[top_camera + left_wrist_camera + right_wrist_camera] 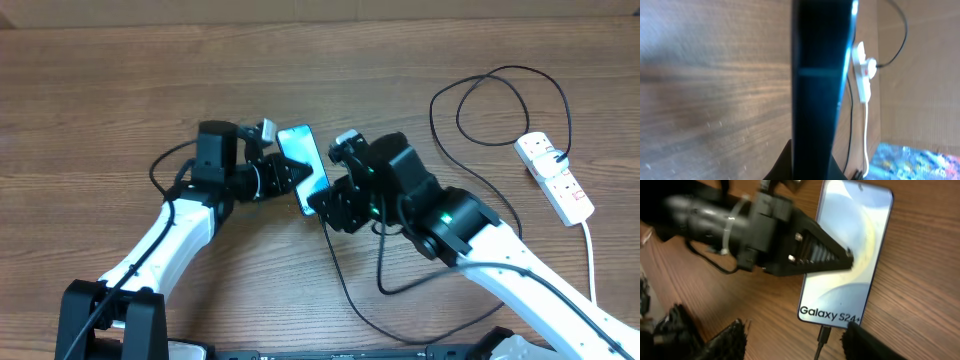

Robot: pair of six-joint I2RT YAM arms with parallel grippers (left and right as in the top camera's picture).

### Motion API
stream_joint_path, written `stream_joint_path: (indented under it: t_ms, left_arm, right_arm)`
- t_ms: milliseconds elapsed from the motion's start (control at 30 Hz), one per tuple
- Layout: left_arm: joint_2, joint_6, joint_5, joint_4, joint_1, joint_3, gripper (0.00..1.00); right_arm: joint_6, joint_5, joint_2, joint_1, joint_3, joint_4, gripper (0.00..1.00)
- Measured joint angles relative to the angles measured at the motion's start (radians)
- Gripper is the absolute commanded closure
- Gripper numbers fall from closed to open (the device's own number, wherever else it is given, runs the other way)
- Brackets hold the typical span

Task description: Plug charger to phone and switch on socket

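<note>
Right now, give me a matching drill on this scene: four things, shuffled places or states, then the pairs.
1. phone
2. socket
3. charger tip
4. right gripper

A. white, far right in the overhead view
B. open, fingers wide apart
C. clamped by the left gripper
D. at the phone's short edge

Pairs: 1-C, 2-A, 3-D, 4-B
</note>
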Motion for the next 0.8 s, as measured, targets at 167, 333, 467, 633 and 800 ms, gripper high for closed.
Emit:
stream_joint_path:
  t_ms: [167, 333, 467, 633, 800]
  left_arm:
    - [0.000, 0.079, 0.024, -0.045, -0.057, 0.000, 0.96]
    - [0.000, 0.213, 0.037, -0.147, -0.059, 0.000, 0.96]
    - [0.000, 0.277, 0.014, -0.189, -0.008, 0.000, 0.96]
    - [0.000, 0.333, -0.002, -0.201, 0.069, 0.000, 0.96]
    - [0.023, 0.370, -0.011, -0.201, 0.087, 0.000, 0.96]
  right_arm:
    - [0.000, 0.001, -0.116, 0.000, 0.001, -0.105, 0.14]
    - [0.000, 0.000, -0.225, 0.000, 0.005, -0.256, 0.00]
    - [0.001, 0.001, -0.273, 0.000, 0.006, -0.359, 0.00]
    - [0.002, 0.000, -0.285, 0.000, 0.006, -0.393, 0.00]
    - [0.002, 0.001, -0.285, 0.000, 0.006, -0.393, 0.00]
